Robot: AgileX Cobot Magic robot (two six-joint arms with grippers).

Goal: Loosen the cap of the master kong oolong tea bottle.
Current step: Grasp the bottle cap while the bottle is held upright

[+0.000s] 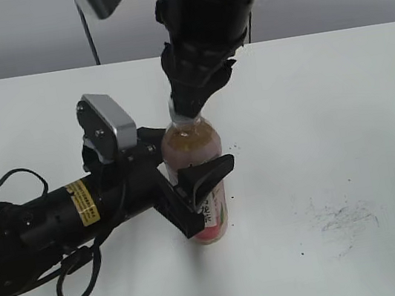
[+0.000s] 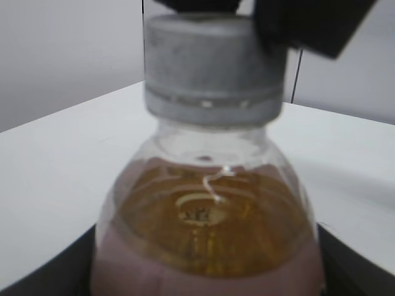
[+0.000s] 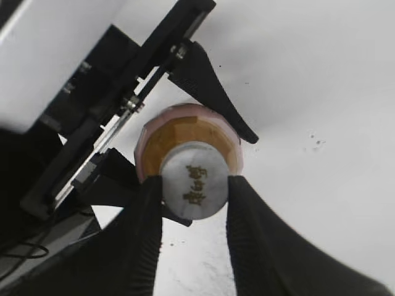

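While upright near the centre of the exterior view on the white table (image 1: 339,95), master kong oolong tea bottle (image 1: 192,149) clamped round its labelled body by the left gripper (image 1: 203,192), jaws pressed against both sides. Right gripper (image 3: 195,188) down from the upper middle of the frame, fingers (image 3: 145,209) pinching the cap (image 3: 195,180) on opposite sides, gold logo facing up between them. From the left wrist, grey cap (image 2: 213,68) filling the upper middle, amber tea below.
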